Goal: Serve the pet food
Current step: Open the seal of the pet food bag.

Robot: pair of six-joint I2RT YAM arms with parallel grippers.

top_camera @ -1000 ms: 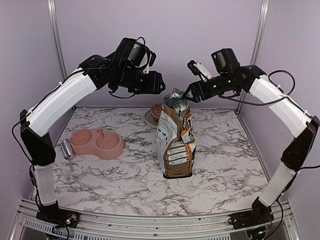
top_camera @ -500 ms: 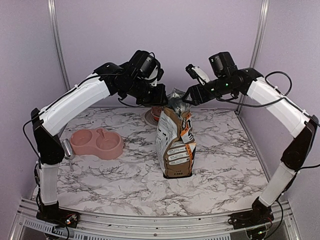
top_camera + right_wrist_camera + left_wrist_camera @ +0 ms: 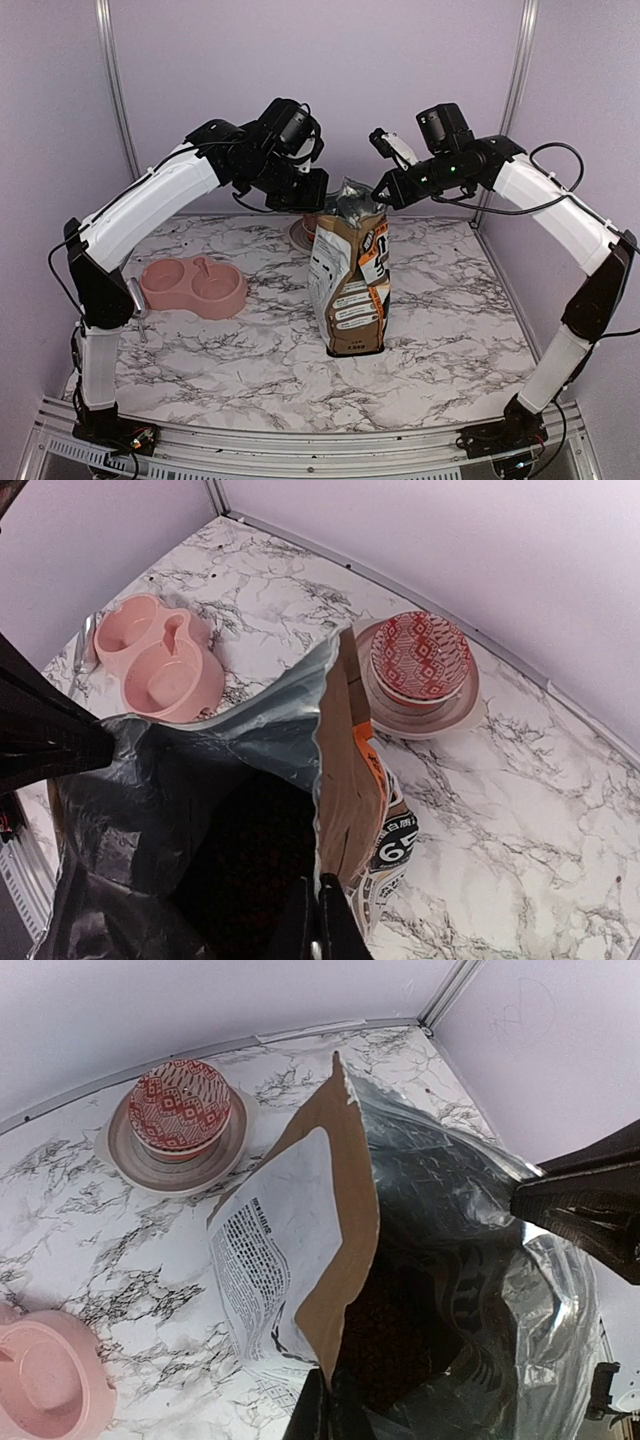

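Note:
A brown-and-white paper bag (image 3: 350,285) stands upright in the middle of the marble table, its top pulled open. Dark reddish-brown pet food (image 3: 400,1330) fills its foil-lined inside, also showing in the right wrist view as pet food (image 3: 250,855). My left gripper (image 3: 325,1405) is shut on the bag's left rim, the brown paper edge pinched between its fingers. My right gripper (image 3: 318,915) is shut on the opposite rim. In the top view the left gripper (image 3: 322,200) and right gripper (image 3: 378,192) flank the bag's mouth.
A pink double pet bowl (image 3: 193,287) lies at the left, with a metal scoop (image 3: 133,300) beside it. A red patterned bowl (image 3: 180,1108) sits on a plate (image 3: 120,1155) behind the bag. Cage posts and purple walls close in the table.
The left arm moved down to the bag's top. Both grippers went from open to shut on the bag's rim, and the mouth now stands spread.

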